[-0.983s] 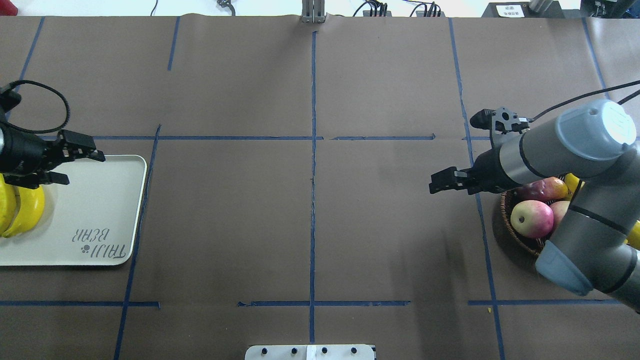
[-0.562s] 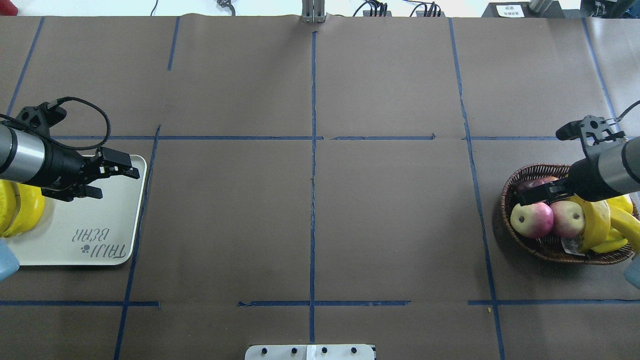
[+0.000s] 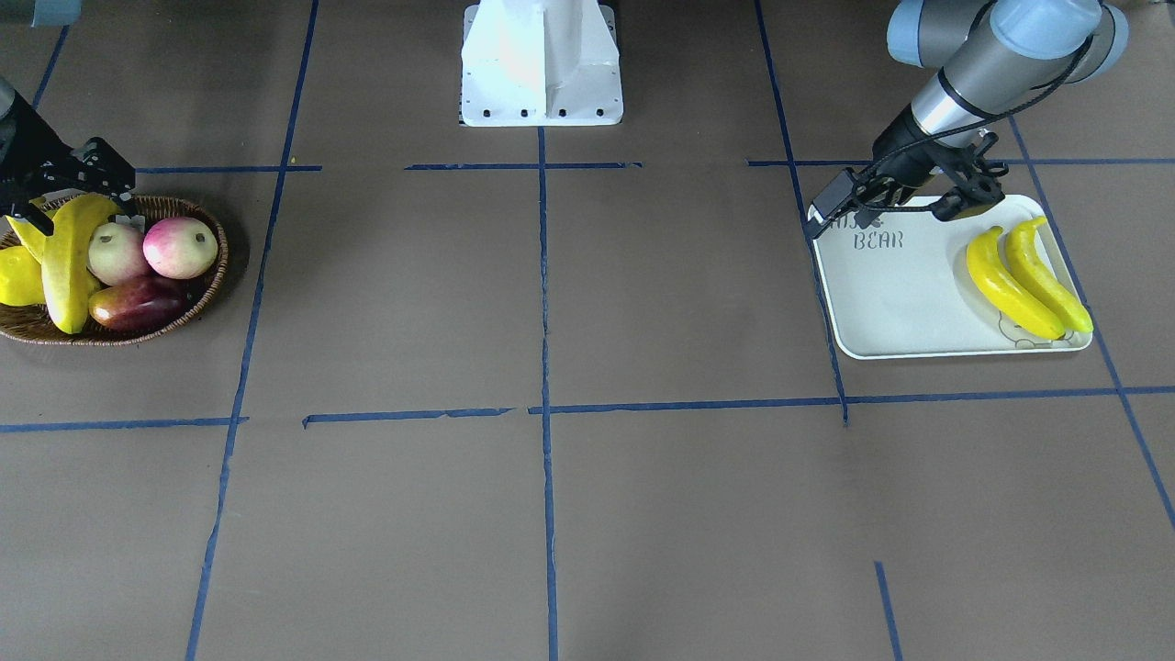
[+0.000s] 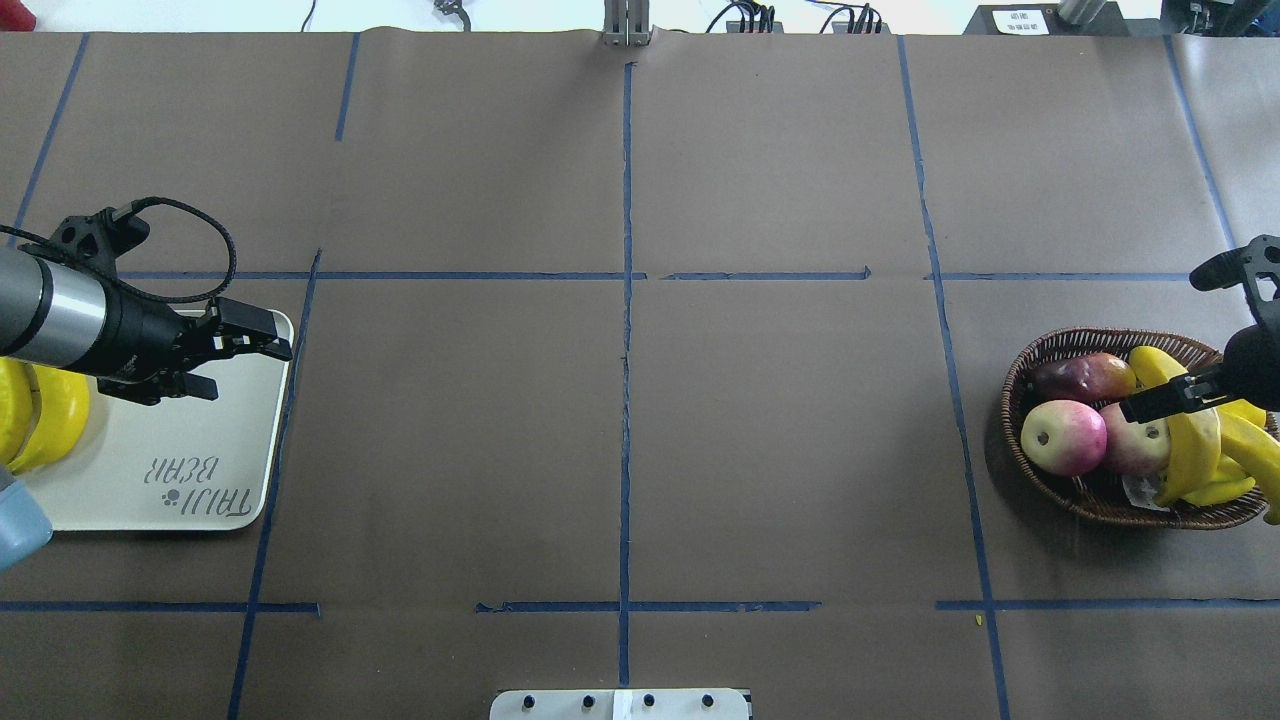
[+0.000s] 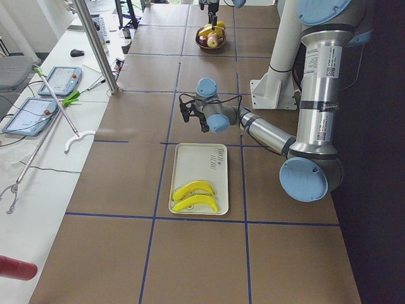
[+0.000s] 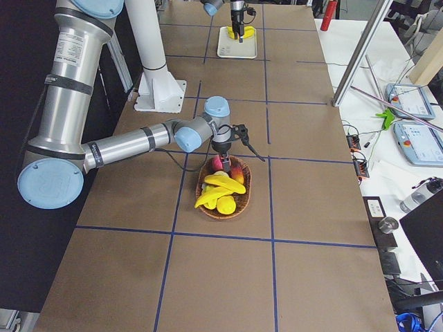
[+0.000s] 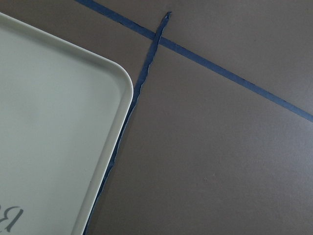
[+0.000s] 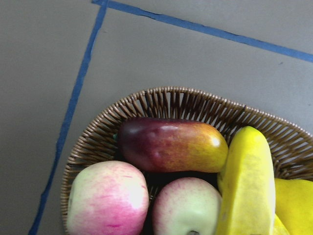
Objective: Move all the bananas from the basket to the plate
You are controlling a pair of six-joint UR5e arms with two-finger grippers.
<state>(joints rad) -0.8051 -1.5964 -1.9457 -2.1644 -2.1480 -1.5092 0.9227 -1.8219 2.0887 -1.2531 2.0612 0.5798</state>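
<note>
The wicker basket (image 4: 1090, 495) stands at the right and holds two bananas (image 4: 1190, 450) lying over its other fruit; one also shows in the right wrist view (image 8: 247, 181). My right gripper (image 4: 1152, 400) hovers low over that banana, looks open and holds nothing. The cream plate (image 4: 200, 440) is at the left with two bananas (image 3: 1010, 285) side by side at one end. My left gripper (image 4: 240, 368) is open and empty above the plate's far corner by the lettering. The left wrist view shows only that corner (image 7: 122, 83).
The basket also holds two pink-green apples (image 4: 1063, 437), a red-purple mango (image 4: 1085, 378) and a plump yellow fruit (image 3: 14, 275). Blue tape lines grid the brown table (image 4: 620, 420). The robot base (image 3: 542, 64) stands at the near edge.
My right arm has drawn back from left of the basket to over the bananas in it. My left gripper has moved right along the plate to its corner.
</note>
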